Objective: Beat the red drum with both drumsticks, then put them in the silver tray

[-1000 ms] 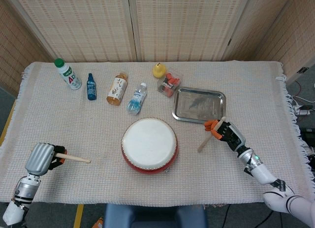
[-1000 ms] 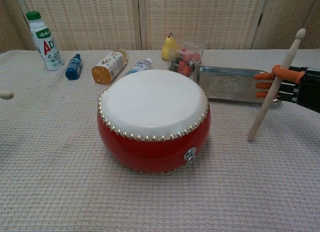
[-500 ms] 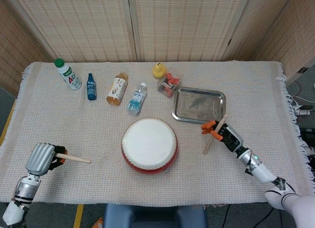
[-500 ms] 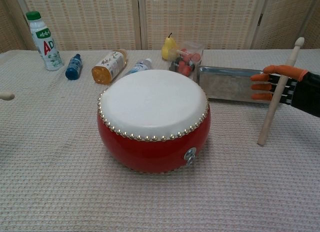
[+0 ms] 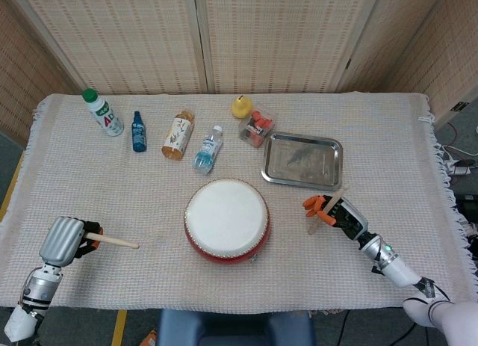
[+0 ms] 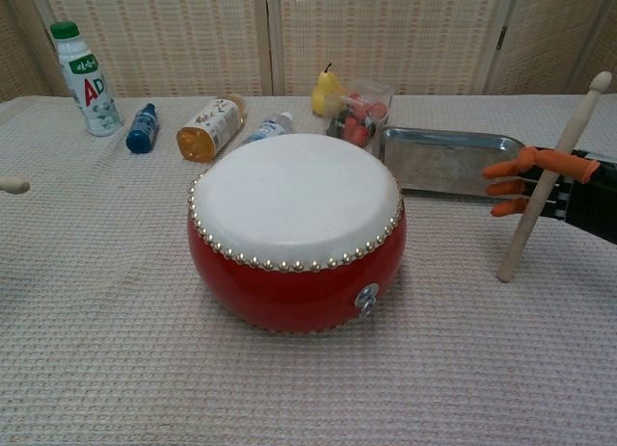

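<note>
1. Red drum (image 5: 226,220) sits low in the middle of the head view, flat on the worktop (image 5: 104,189), white skin up.
2. Silver tray (image 5: 302,160) is up and right of the drum, apart from it, nothing in it.
3. Right robot hand (image 5: 334,212) sits right of the drum, just below the tray, orange-tipped fingers (image 6: 508,169) stretched out, a drumstick (image 6: 551,180) held under the thumb. That stick stands steeply, butt end down near the cloth.
4. Left robot hand (image 5: 66,240) is at the lower left edge, gripping the other stick (image 5: 113,241), which points toward the drum but stops well short.
5. Along the back: white bottle (image 5: 102,112), blue bottle (image 5: 138,131), tea bottle (image 5: 178,135), water bottle (image 5: 208,149), yellow toy pear (image 5: 240,107) and a clear box (image 5: 256,128).
</note>
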